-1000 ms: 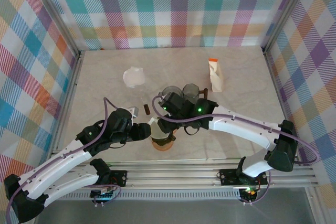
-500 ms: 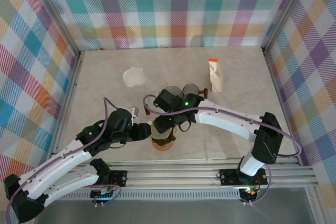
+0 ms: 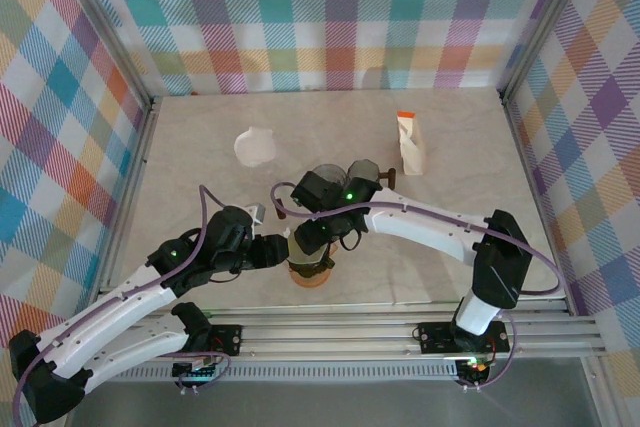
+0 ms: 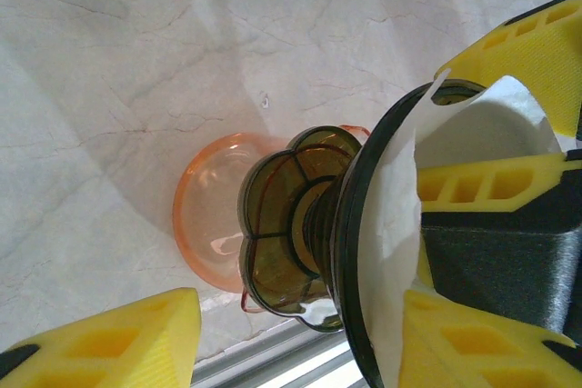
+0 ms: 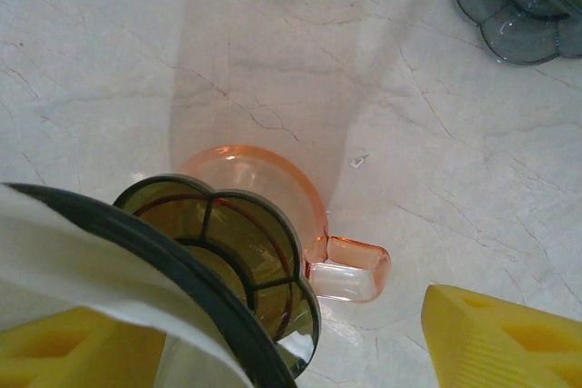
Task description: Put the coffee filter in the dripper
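**Centre jammed, far right free**

Dripper (image 3: pixel 310 269) is boxed in: left gripper (image 3: pixel 281 250) on its left, right gripper (image 3: pixel 312 238) on its far side, two grey glass vessels (image 3: pixel 340 177) just beyond. The right arm (image 3: pixel 430 222) bars the near-right approach. White paper piece (image 3: pixel 255 146) and bag (image 3: pixel 410 145) stand farther back. Table (image 3: pixel 480 162) right of the bag is bare.

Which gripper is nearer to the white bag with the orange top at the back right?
Right. The right gripper comes down on the dripper from its far side, the side towards the white bag. The left gripper meets the dripper from its left, farther from the bag.
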Robot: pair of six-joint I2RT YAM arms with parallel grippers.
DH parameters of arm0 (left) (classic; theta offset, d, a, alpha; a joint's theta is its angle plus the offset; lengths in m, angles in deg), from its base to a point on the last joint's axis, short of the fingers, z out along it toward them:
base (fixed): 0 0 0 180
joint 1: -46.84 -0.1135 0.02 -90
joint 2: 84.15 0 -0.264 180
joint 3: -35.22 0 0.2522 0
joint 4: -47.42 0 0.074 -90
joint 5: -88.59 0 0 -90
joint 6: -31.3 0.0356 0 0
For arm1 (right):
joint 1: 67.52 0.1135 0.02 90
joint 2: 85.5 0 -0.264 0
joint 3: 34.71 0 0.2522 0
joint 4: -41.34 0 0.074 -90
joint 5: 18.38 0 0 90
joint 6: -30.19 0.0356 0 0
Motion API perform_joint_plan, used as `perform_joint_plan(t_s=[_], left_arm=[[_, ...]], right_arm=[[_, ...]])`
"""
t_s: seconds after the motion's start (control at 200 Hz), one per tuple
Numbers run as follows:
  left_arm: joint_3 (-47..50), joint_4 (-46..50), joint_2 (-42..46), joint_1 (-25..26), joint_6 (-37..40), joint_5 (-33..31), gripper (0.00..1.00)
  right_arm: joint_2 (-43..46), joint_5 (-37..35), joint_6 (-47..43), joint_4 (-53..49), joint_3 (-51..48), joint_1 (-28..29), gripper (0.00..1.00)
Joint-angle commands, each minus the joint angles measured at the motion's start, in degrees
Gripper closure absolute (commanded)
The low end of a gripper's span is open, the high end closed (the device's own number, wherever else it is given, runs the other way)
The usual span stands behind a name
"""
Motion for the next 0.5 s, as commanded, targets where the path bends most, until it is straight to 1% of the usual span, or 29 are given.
perform_joint_plan(t_s=[0.0,0.25,0.495], left_arm=[[1.0,-1.1,-0.1,0.5,-0.5,0.8,0.46],[1.2,-1.4,-0.2,0.4,-0.7,1.0,0.46],[1.3,-1.6,-0.5,0.5,-0.7,1.2,0.44]], right_arm=[[-1.0,-0.9,-1.2,-0.7,-1.2,0.1,0.26],[-2.6,-1.6,-1.5,-0.6,-2.0,0.1,0.26],[-3.5,-2.6,-1.4,-0.5,-2.9,0.3,0.26]])
